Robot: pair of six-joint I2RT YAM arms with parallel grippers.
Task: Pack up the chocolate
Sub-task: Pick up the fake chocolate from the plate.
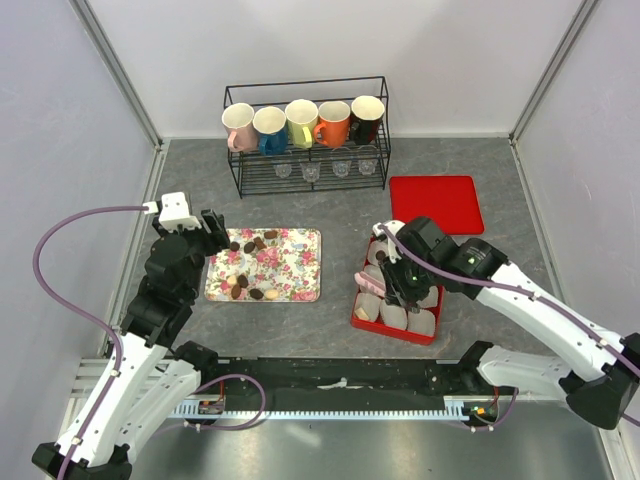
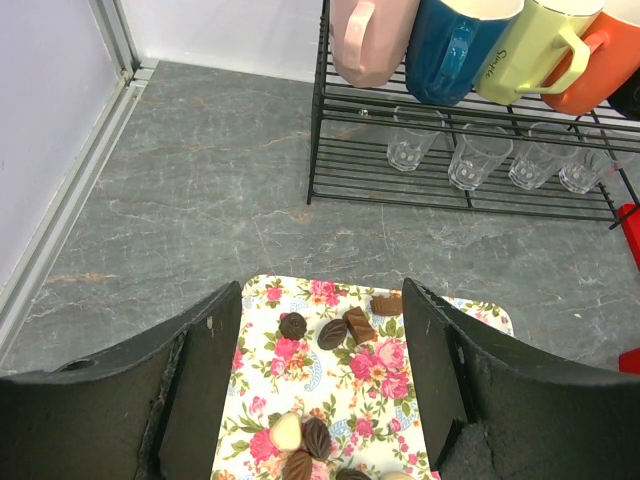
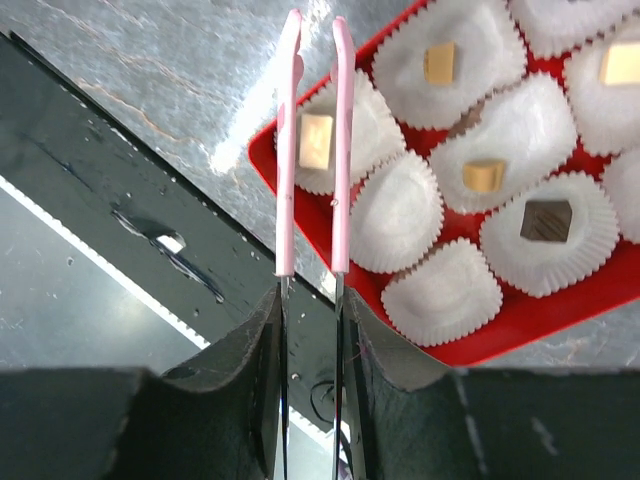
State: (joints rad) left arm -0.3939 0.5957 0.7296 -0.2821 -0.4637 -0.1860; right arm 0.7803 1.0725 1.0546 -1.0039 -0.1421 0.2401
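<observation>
Nearest, the right gripper (image 3: 310, 300) clamps the handles of slim pink plastic tongs (image 3: 289, 150). Their narrow tips, with nothing between them, hang over the left side of a shallow red plastic box (image 3: 540, 322) lined with white crinkled paper cups (image 3: 395, 210). Several cups hold square pieces of chocolate (image 3: 546, 220), tan, cream and dark. To the left, the left gripper (image 2: 320, 300) stands with fingers wide apart, holding nothing, over the left end of a rectangular flower-printed tray (image 2: 385, 370), where more small brown and cream chocolate lies loose. Farther back are a flat red lid (image 1: 436, 203) and a black wire rack (image 1: 305, 175) with coloured mugs (image 1: 300, 122) above clear glasses (image 2: 470, 160).
</observation>
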